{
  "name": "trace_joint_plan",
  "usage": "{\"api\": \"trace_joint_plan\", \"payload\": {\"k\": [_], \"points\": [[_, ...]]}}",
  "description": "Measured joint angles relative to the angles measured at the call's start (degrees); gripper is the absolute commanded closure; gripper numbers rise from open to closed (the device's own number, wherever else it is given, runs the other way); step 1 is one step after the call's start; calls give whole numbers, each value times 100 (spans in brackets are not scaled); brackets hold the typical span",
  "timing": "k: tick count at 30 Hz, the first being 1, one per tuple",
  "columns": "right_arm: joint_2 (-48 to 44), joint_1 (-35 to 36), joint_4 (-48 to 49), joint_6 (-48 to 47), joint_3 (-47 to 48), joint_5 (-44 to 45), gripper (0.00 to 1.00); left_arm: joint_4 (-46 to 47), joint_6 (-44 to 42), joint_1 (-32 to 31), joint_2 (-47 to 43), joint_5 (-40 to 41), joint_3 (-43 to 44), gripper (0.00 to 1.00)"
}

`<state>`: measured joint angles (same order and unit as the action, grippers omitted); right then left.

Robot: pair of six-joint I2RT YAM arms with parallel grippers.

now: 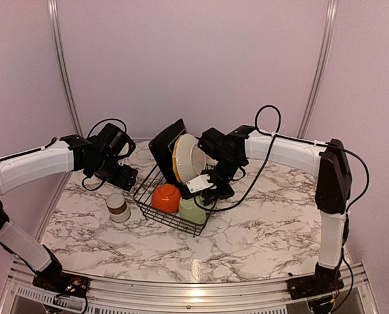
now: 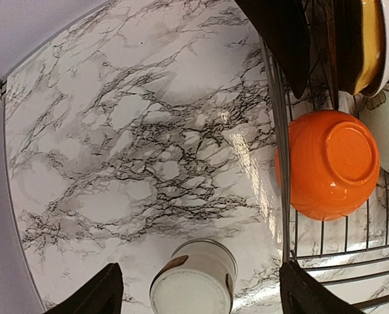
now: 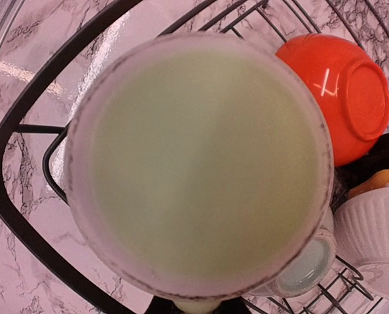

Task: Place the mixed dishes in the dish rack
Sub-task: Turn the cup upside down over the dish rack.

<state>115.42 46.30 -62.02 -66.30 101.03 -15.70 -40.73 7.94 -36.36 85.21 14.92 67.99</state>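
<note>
Top external gives you the dish rack at the middle of the marble table, a black wire basket set askew. At its 12 o'clock end a black square plate stands on edge and leans back. Just beside it, toward 3 o'clock, the yellow plate and the white bowl also stand on edge. An orange bowl lies base up at the 6 o'clock end, with the pale green mug just beside it at its 3 o'clock. The small grey-brown cup stands upright on the table outside the rack, at the rack's 9 o'clock. Your left gripper hangs at the cup's 12 o'clock. Your right gripper is over the mug.

Left wrist shows you both fingers spread wide and grasping nothing. The cup sits between them at 6 o'clock, touched by neither; it has a pale top and a brown band. The rack's rim wire runs down at 3 o'clock, with the orange bowl inside it. The black plate and yellow plate are at 1 o'clock.

Right wrist gives you the mug filling the view as a blurred pale green disc with a thin dark rim. You cannot tell whether the fingers are clamped on it. The orange bowl is at 2 o'clock, the ribbed white bowl at 4 o'clock, and the rack wire at 8 o'clock.
</note>
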Motion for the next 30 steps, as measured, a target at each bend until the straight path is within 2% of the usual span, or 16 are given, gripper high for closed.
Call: {"api": "trace_joint_plan", "payload": {"k": [6, 10, 19, 30], "points": [[210, 4, -221, -396, 186, -72, 97, 22, 2, 0, -9, -42, -2, 16], [365, 4, -236, -468, 297, -131, 90, 24, 0, 0, -9, -66, -2, 15], [350, 13, 13, -549, 271, 52, 62, 24, -2, 11, -7, -79, -2, 15], [-81, 15, -7, -568, 140, 577, 61, -7, -28, 26, 61, -417, -2, 15]]}}
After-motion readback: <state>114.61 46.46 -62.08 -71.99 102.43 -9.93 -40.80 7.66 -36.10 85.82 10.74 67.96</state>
